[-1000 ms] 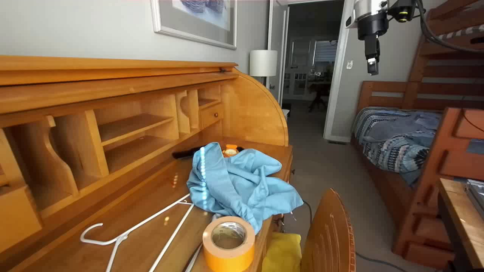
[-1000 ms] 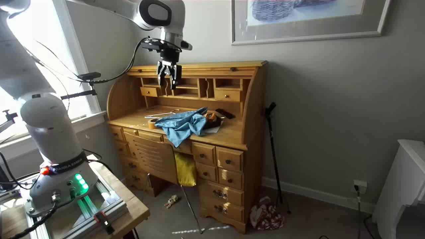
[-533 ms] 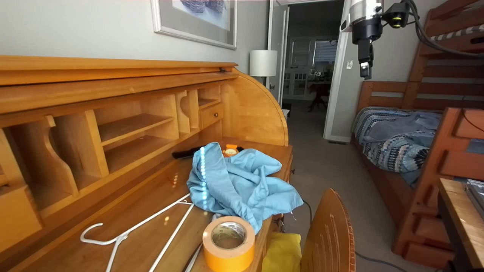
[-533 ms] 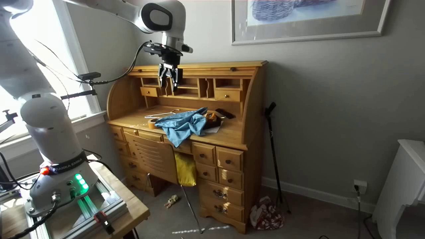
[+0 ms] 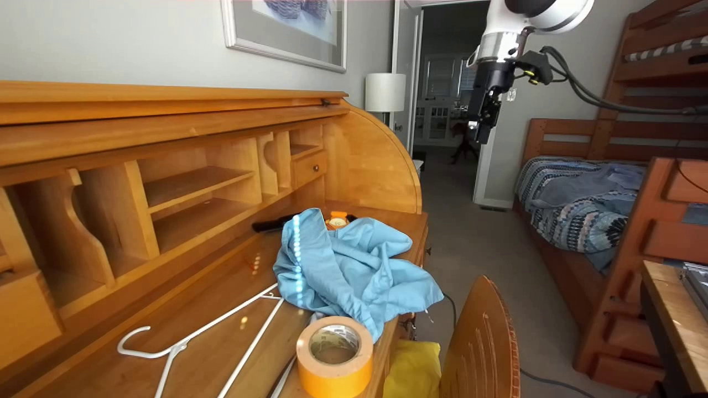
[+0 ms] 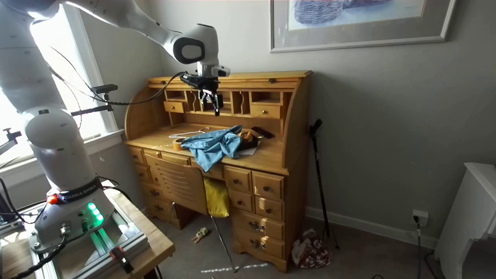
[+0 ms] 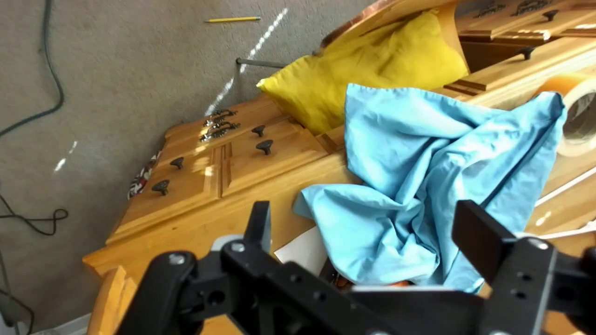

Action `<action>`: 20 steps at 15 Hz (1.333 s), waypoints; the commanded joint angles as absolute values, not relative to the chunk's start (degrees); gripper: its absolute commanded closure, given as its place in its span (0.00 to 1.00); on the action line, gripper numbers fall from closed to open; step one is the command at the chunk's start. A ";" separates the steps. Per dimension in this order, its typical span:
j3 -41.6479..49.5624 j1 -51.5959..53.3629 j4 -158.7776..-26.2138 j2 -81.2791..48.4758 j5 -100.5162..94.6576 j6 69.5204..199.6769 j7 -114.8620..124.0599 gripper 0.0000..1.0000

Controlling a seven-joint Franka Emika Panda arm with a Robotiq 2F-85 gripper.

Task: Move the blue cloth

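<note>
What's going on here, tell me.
The black two-fingered gripper on a white robot arm hangs in the air, open and holding nothing. A crumpled sky-blue fabric cloth, likely what it will move, lies on the brown wooden rolltop desk, partly drooping over the front edge, beside a round orange tape roll and a white hanger. The cloth is not yet gripped.

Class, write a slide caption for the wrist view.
Open hand above a crumpled blue cloth, tape beside it on the desk.
</note>
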State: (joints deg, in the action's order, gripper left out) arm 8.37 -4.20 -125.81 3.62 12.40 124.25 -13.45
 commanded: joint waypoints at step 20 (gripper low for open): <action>2.83 2.40 -122.27 -25.32 1.25 155.43 4.78 0.00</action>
